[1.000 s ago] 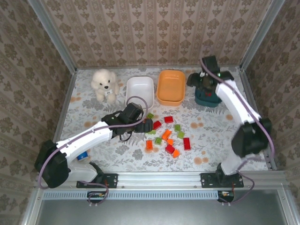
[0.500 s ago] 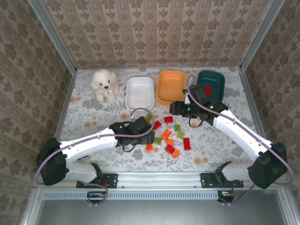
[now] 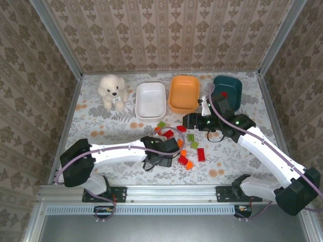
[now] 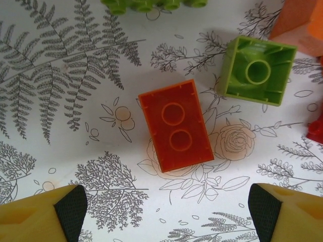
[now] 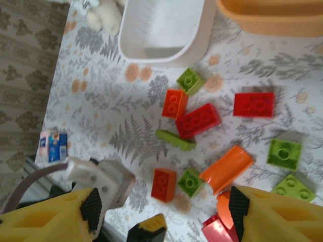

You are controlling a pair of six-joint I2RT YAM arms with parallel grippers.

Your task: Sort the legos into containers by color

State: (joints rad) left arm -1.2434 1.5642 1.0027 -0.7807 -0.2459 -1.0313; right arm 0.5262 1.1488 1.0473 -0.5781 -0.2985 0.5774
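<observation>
1. The left gripper (image 4: 167, 207) hangs over the loose legos with its jaws spread wide and nothing between them.
2. In the left wrist view an orange brick (image 4: 175, 126) lies flat on the counter (image 3: 101, 126), hollow side up. It sits above the gap between the two dark-padded fingertips (image 4: 70, 207) and touches neither.
3. Just up and to the right of it, a narrow gap away, a light green brick (image 4: 257, 70) also lies hollow side up. A green strip (image 4: 151, 4) shows at the top edge and an orange piece (image 4: 303, 22) in the top right corner.
4. The right gripper (image 5: 165, 212) is likewise parted and empty. In the top view it hovers at the far side of the pile, in front of the orange tub (image 3: 183, 91).
5. The right wrist view shows more of the scattered legos: a red pair (image 5: 198, 121), a long orange block (image 5: 226, 169) and two green squares (image 5: 284, 153). All lie apart from the tubs.
6. The containers stand in a row at the far side of the counter: the white tub (image 3: 150, 98), then the orange tub, then the teal tub (image 3: 233, 83).
7. One red brick (image 3: 223, 94) lies inside the teal tub.
8. A plush dog (image 3: 113, 91) sits left of the white tub.
9. A small pink and blue packet (image 5: 54, 146) lies near the counter's left edge.
</observation>
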